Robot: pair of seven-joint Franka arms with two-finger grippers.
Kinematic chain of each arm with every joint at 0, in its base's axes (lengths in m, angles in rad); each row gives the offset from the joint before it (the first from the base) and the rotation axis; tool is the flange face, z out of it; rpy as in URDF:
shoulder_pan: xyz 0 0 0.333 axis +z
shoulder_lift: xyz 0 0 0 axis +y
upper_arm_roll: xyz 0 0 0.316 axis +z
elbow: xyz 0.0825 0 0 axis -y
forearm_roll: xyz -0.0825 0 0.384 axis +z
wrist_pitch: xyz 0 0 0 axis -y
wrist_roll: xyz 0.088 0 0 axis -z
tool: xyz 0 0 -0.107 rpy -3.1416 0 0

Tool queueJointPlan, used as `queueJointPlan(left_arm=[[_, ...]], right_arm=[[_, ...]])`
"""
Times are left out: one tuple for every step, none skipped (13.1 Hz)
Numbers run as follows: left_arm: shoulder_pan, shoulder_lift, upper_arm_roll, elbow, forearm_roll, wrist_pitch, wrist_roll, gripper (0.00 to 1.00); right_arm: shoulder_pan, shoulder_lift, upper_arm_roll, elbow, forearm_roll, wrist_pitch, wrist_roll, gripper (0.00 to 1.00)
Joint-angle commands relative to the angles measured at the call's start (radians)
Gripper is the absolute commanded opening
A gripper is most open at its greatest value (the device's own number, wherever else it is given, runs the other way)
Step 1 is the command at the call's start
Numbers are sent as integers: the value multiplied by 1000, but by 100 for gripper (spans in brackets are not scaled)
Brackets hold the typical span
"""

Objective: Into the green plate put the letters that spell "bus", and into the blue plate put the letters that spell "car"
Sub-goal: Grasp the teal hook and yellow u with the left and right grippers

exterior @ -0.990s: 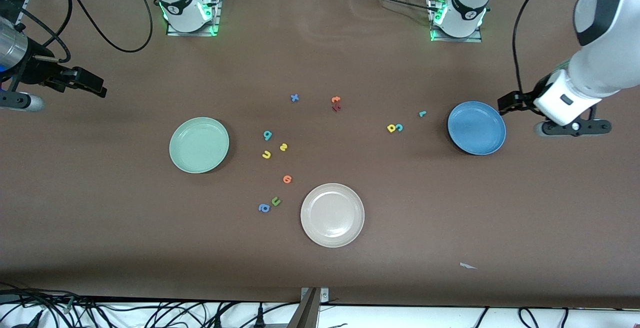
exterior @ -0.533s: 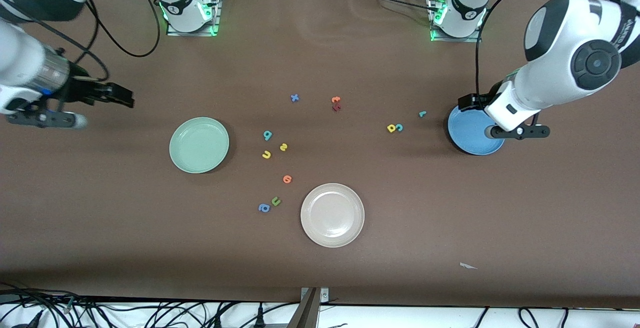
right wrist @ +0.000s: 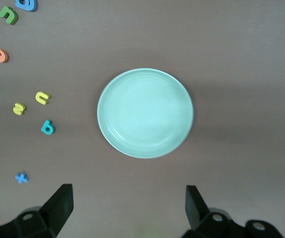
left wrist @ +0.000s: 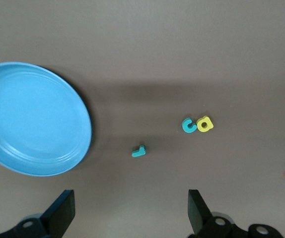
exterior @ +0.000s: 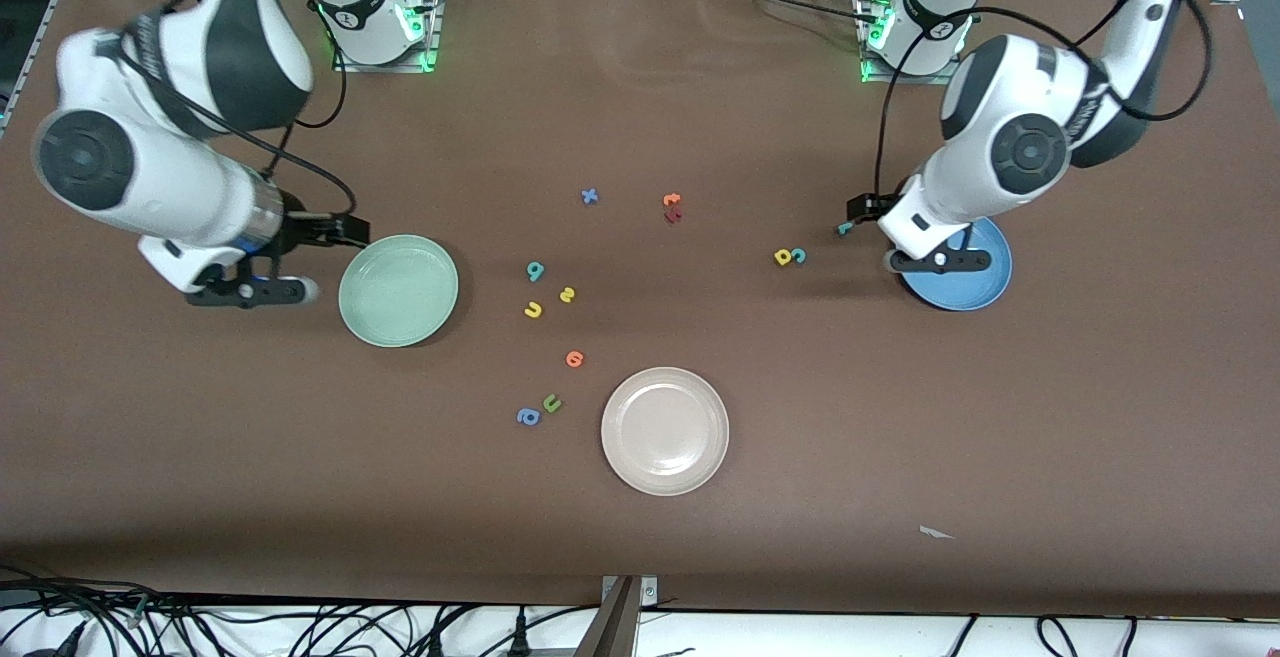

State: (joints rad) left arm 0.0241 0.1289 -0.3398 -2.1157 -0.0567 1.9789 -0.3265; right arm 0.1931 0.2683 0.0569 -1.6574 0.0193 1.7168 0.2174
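Note:
The green plate (exterior: 398, 290) (right wrist: 145, 113) is empty. Beside it, toward the table's middle, lie the teal "b" (exterior: 535, 270) (right wrist: 47, 127), yellow "s" (exterior: 567, 294) (right wrist: 19, 108) and yellow "u" (exterior: 533, 310) (right wrist: 42, 98). My right gripper (exterior: 345, 230) (right wrist: 127, 210) hangs open and empty over the table by that plate's rim. The blue plate (exterior: 975, 282) (left wrist: 33, 119) is empty and partly under the left arm. The teal "r" (exterior: 845, 228) (left wrist: 139, 151), teal "c" (exterior: 798, 256) (left wrist: 189, 125) and yellow "a" (exterior: 783, 257) (left wrist: 205, 123) lie beside it. My left gripper (exterior: 862, 207) (left wrist: 131, 218) hangs open over the table near the "r".
A cream-white plate (exterior: 665, 430) sits nearer the front camera. Around it lie an orange round letter (exterior: 574, 359), a green "u" (exterior: 551, 403) and a blue "a" (exterior: 528, 417). A blue "x" (exterior: 589, 196), an orange letter (exterior: 671, 200) and a dark red one (exterior: 673, 216) lie farther back.
Both arms have swung in from the table's ends toward the middle. The right gripper now reaches the green plate's rim, the left gripper the blue plate's. No letter has moved.

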Motion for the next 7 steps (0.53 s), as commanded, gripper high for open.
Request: queueJointPlan(left_arm=[[8,-28,-5,-127,-22,131,-11,100],[8,-20,-5,-154,-23,176,-11,100],[8,-11,-5,-173,-23,214,-12,99],[8,7,-5,-179,-23,250,-22,99],[7,36,-5,-179,-23,285,-38,99],[5,63,-5,-179,-23,320,-51,99],[-6,86,-7,-185,-22,339,-54,97]], right_arm=[[43,24,-5,-33,10,75,63,100],[54,37,-5,-36,10,98,72,100],[71,54,-5,-42,10,124,95,100],[78,66,-5,-53,10,156,127,100],[94,77,-5,-59,10,182,155,100],[106,87,-5,-65,10,207,199,100],[123,104,-5,-65,10,242,262,100]])
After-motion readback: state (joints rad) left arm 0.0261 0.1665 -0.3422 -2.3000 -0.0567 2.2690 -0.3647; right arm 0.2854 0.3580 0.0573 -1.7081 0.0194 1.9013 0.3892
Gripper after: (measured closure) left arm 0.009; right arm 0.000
